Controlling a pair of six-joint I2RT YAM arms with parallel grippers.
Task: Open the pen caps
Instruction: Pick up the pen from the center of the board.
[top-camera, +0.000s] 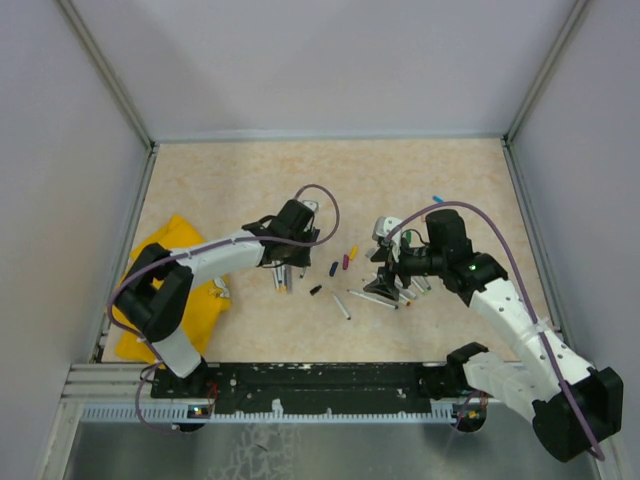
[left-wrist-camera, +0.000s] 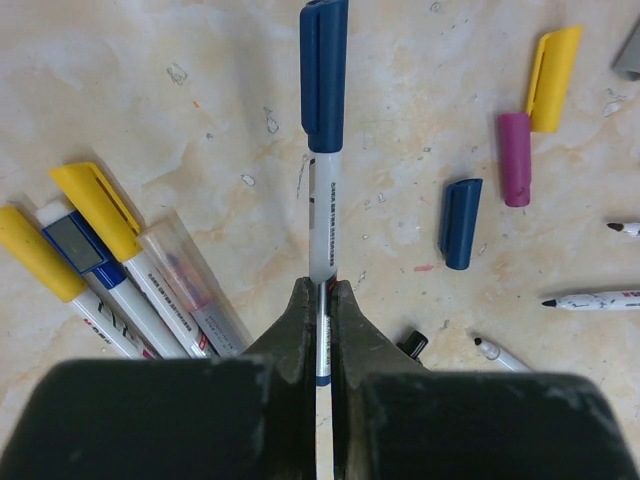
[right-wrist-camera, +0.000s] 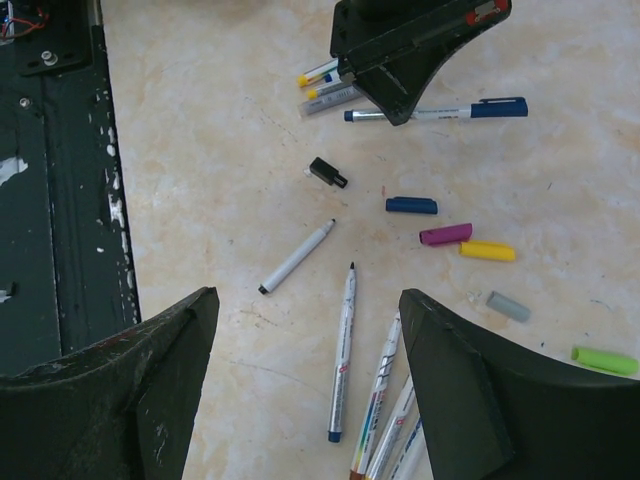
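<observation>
My left gripper (left-wrist-camera: 322, 300) is shut on the white barrel of a pen (left-wrist-camera: 321, 225) whose blue cap (left-wrist-camera: 324, 75) is still on and points away from the fingers. In the right wrist view this same pen (right-wrist-camera: 440, 111) sticks out from the left gripper (right-wrist-camera: 400, 50). My right gripper (right-wrist-camera: 308, 300) hangs open and empty above uncapped pens (right-wrist-camera: 343, 350). Loose pen caps lie between the arms: blue (right-wrist-camera: 411, 205), purple (right-wrist-camera: 445, 235), yellow (right-wrist-camera: 487, 250), grey (right-wrist-camera: 508, 306), green (right-wrist-camera: 604, 360) and black (right-wrist-camera: 327, 172). Yellow-capped pens (left-wrist-camera: 95, 205) lie left of the left gripper.
A yellow cloth (top-camera: 170, 290) lies at the table's left side under the left arm. A black rail (top-camera: 320, 380) runs along the near edge. Grey walls close the table on three sides. One more uncapped pen (right-wrist-camera: 296, 257) lies near the rail.
</observation>
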